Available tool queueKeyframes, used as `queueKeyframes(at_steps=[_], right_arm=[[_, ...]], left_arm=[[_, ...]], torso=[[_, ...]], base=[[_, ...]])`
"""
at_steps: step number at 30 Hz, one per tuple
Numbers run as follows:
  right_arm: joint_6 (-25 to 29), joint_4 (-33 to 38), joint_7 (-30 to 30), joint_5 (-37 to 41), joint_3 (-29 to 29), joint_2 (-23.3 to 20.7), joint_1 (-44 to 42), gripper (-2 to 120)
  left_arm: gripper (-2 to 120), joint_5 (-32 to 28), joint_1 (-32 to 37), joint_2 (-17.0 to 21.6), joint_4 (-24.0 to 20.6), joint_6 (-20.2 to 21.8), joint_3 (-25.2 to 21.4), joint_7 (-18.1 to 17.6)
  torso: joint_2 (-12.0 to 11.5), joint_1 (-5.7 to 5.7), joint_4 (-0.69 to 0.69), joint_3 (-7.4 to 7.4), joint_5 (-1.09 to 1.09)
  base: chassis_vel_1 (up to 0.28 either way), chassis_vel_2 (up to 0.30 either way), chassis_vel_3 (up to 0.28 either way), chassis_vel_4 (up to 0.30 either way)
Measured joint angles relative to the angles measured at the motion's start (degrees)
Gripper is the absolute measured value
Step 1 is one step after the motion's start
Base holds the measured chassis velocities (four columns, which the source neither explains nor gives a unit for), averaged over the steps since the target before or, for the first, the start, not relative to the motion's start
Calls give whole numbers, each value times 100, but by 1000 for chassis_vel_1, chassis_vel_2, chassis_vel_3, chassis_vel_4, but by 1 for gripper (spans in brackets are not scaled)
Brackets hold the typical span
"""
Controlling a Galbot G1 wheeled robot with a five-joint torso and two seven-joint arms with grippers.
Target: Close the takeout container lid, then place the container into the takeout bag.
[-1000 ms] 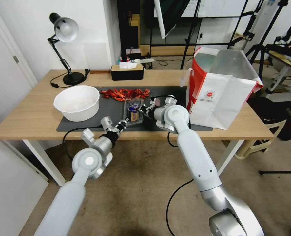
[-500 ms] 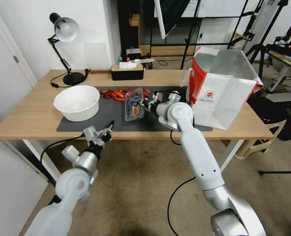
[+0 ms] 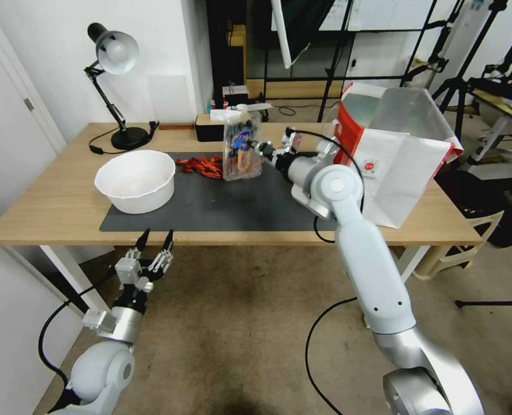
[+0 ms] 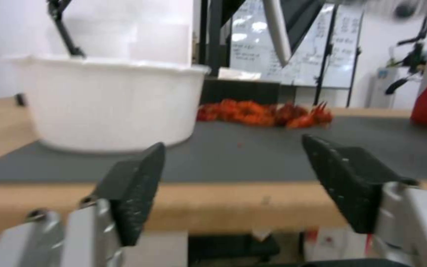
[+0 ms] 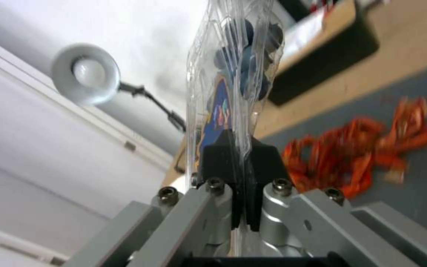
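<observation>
Your right pincer [image 3: 260, 148] is clamped on the closed takeout container [image 3: 241, 151], held aloft beside the takeout bag [image 3: 395, 167]; next, carry it over the bag's mouth. Left pincer [image 3: 154, 244], apart, waits just off the table's near edge.

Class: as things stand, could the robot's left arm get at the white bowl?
Probably yes. The open left gripper sits off the table's near edge, facing the white bowl, with bare mat between them and nothing blocking.
</observation>
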Motion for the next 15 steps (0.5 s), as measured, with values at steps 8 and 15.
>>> queueKeyframes(at_steps=[8,15], right_arm=[[515,420,-496,-1167,143,-499,92,0],[919,705,-433,-2151,485,-1195,363,0]], left_arm=[[99,256,297,-189,174,-209,-129,-68],[100,204,394,-232,186,-230,-159,-88]], torso=[[-1,0,-2,0,0],[-1,0,-3,0,1]], base=[[0,0,0,0],[0,0,0,0]])
